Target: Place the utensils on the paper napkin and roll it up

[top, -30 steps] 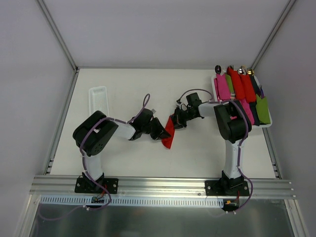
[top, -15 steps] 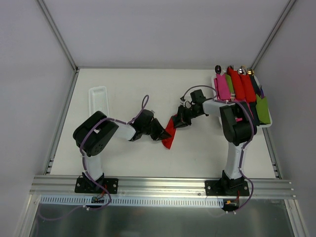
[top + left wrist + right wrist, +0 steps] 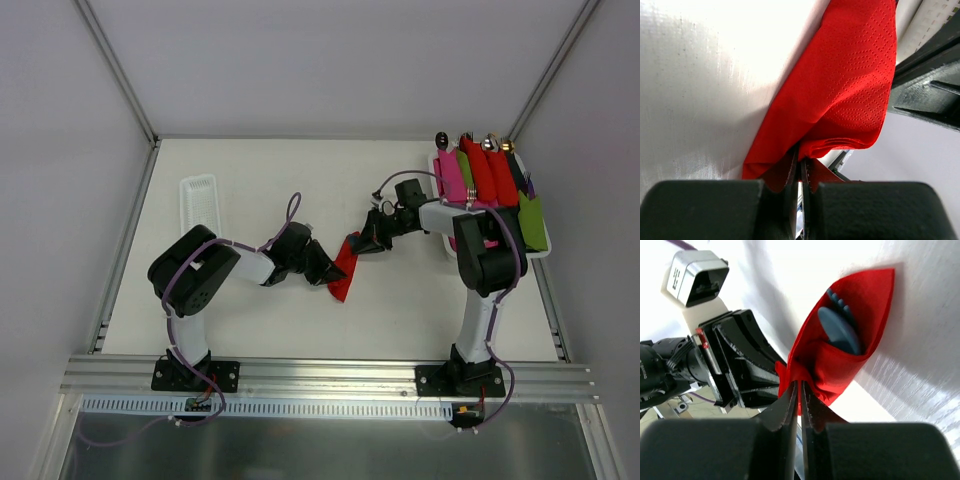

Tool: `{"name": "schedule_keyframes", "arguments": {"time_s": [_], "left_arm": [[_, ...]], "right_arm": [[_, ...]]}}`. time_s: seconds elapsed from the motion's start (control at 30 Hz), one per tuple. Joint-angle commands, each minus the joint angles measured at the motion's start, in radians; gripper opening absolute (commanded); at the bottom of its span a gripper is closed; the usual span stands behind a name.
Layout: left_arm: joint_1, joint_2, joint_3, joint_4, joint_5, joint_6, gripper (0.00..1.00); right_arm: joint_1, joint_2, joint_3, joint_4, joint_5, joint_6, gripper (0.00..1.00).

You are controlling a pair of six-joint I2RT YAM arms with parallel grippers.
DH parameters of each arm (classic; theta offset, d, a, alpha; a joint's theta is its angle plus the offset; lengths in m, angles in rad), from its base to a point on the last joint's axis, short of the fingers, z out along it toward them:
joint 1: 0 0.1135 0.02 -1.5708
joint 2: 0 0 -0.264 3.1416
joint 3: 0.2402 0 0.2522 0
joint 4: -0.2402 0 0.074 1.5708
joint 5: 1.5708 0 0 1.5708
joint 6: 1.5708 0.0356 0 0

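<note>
The bright-red paper napkin (image 3: 342, 276) lies folded into a loose pouch mid-table between my two grippers. In the right wrist view the napkin (image 3: 832, 365) wraps round blue utensils (image 3: 839, 330); a spoon bowl and fork tines show inside it. My left gripper (image 3: 327, 268) comes in from the left and is shut on the napkin's lower folded edge (image 3: 840, 90), the paper pinched at the jaw tips (image 3: 801, 161). My right gripper (image 3: 367, 242) reaches in from the right, its jaws (image 3: 799, 385) almost together with a fold of the napkin caught at their tips.
A white tray (image 3: 541, 252) at the back right holds pink, red and green rolled bundles (image 3: 484, 172). A white ribbed holder (image 3: 199, 200) lies at the back left. Walls close the table on three sides.
The right arm's forearm has swung right and back, drawing its gripper a little to the right at the napkin's upper end. The left arm and the napkin's lower end have stayed put.
</note>
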Motion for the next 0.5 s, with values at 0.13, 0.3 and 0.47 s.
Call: {"name": "schedule_keyframes", "arguments": {"time_s": [0.13, 0.3, 0.47], "left_arm": [[0.005, 0.014, -0.025, -0.103, -0.065, 0.045, 0.00], [0.003, -0.027, -0.015, -0.046, -0.036, 0.075, 0.00], [-0.006, -0.102, 0.054, -0.069, -0.021, 0.109, 0.00]], "right_arm": [[0.000, 0.079, -0.006, 0.072, -0.002, 0.039, 0.06], [0.002, 0.103, -0.023, 0.076, 0.034, 0.039, 0.02], [0.003, 0.111, -0.024, 0.066, 0.071, 0.046, 0.00]]}}
